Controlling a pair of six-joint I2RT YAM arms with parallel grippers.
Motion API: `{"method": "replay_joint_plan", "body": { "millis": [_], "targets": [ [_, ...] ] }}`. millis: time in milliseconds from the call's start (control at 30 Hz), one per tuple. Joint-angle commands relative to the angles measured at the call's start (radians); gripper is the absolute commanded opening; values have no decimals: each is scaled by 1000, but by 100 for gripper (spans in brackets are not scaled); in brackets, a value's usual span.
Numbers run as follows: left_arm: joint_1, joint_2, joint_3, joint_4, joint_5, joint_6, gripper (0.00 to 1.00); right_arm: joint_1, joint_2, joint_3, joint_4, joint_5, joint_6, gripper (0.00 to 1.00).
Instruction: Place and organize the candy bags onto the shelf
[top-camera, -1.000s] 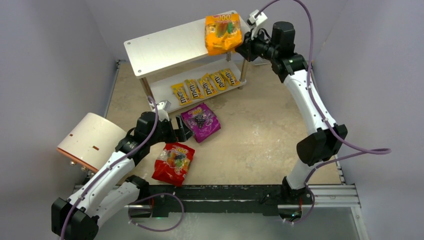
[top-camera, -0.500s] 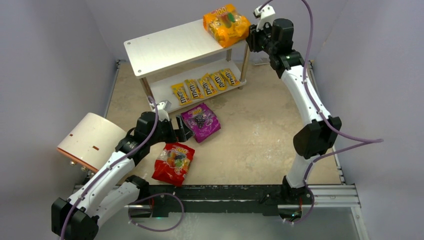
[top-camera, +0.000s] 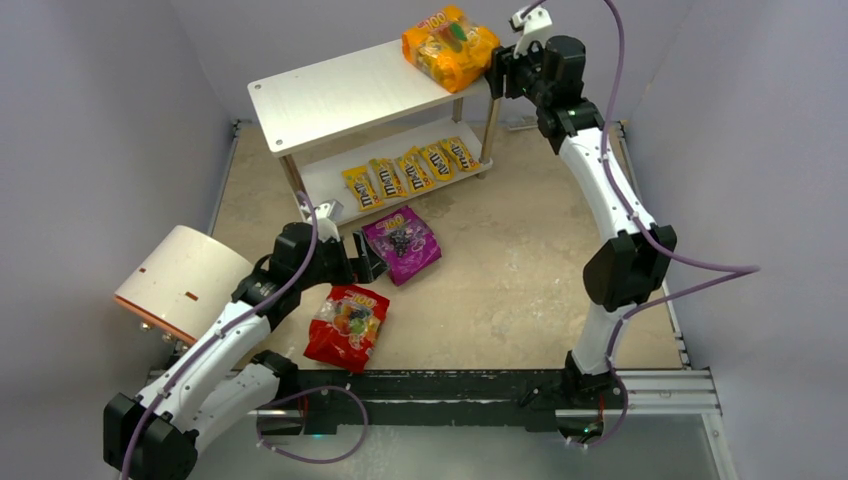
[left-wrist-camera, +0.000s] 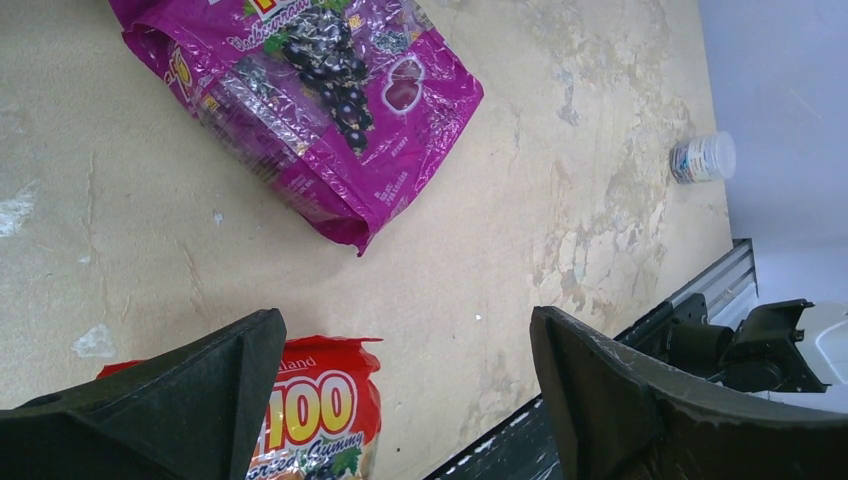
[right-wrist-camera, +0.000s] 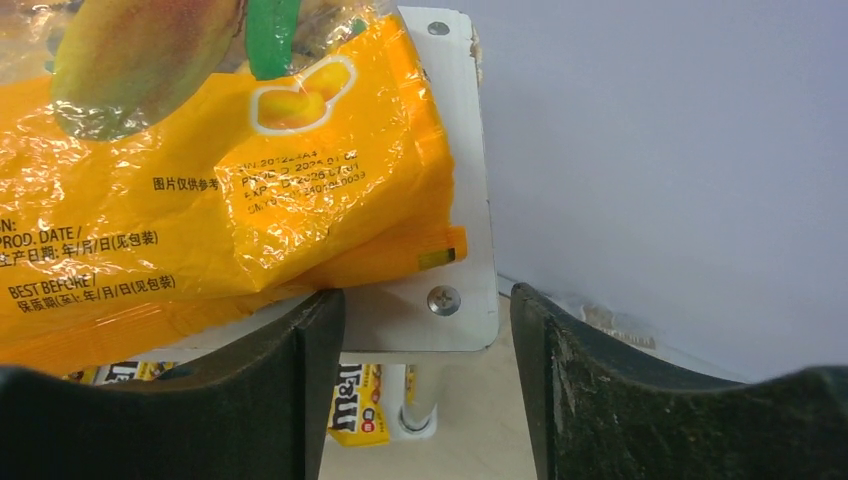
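Observation:
The orange candy bag (top-camera: 450, 45) (right-wrist-camera: 200, 170) lies on the right end of the shelf's top board (top-camera: 330, 95) (right-wrist-camera: 455, 300). My right gripper (top-camera: 497, 72) (right-wrist-camera: 428, 310) hovers just off that corner, open, with nothing between its fingers; one finger sits by the bag's edge. Several yellow M&M's packets (top-camera: 410, 168) (right-wrist-camera: 357, 405) line the lower board. On the table lie the purple bag (top-camera: 400, 243) (left-wrist-camera: 310, 110) and the red bag (top-camera: 347, 325) (left-wrist-camera: 315, 410). My left gripper (top-camera: 365, 268) (left-wrist-camera: 405, 345) is wide open and empty between those two.
A cream cylinder with an orange rim (top-camera: 180, 283) lies at the left beside my left arm. A small white capped pot (left-wrist-camera: 703, 157) stands near the right wall. The black base rail (top-camera: 450, 385) runs along the near edge. Grey walls close in the table.
My right gripper has opened and let go of the orange bag, which went from tilted at the shelf's corner to lying on the top board. The left arm has not moved.

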Motion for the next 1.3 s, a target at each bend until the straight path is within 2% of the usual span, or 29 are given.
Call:
{"method": "replay_joint_plan", "body": {
  "millis": [0,133,200,367,467,600,700,733,833,867,967,1067,1133,1267],
  "targets": [
    [4,-4,14,27,6,22,98,2,-81,-59,91,-15,4,67],
    [4,-1,16,25,8,19,98,2,-203,-181,115,31,13,81],
    [4,-1,15,26,7,15,98,2,-289,-290,168,71,52,97],
    [4,3,1,54,6,-12,98,2,-579,-710,396,101,263,99],
    [4,14,-6,70,1,-30,98,1,-740,-980,429,88,453,99],
    [4,18,-11,73,-16,-46,98,3,-849,-1259,547,-47,671,96],
    [4,18,-11,64,-50,-58,98,37,-798,-1315,527,-211,769,94],
    [4,18,-12,63,-61,-63,98,85,-772,-1313,499,-195,767,94],
    [4,19,-29,73,-74,-79,98,295,-684,-1296,494,-23,741,95],
    [4,19,-33,78,-78,-83,98,323,-642,-1284,515,-31,714,95],
    [4,19,-34,64,-79,-84,98,337,-493,-1222,552,-41,597,95],
    [4,-1,-34,33,-96,-83,98,337,-341,-1105,483,1,528,95],
    [4,-20,-38,16,-110,-83,98,340,-249,-1044,464,-75,524,93],
    [4,-45,-55,13,-116,-84,98,357,-147,-1035,550,-160,512,89]
  ]
}}
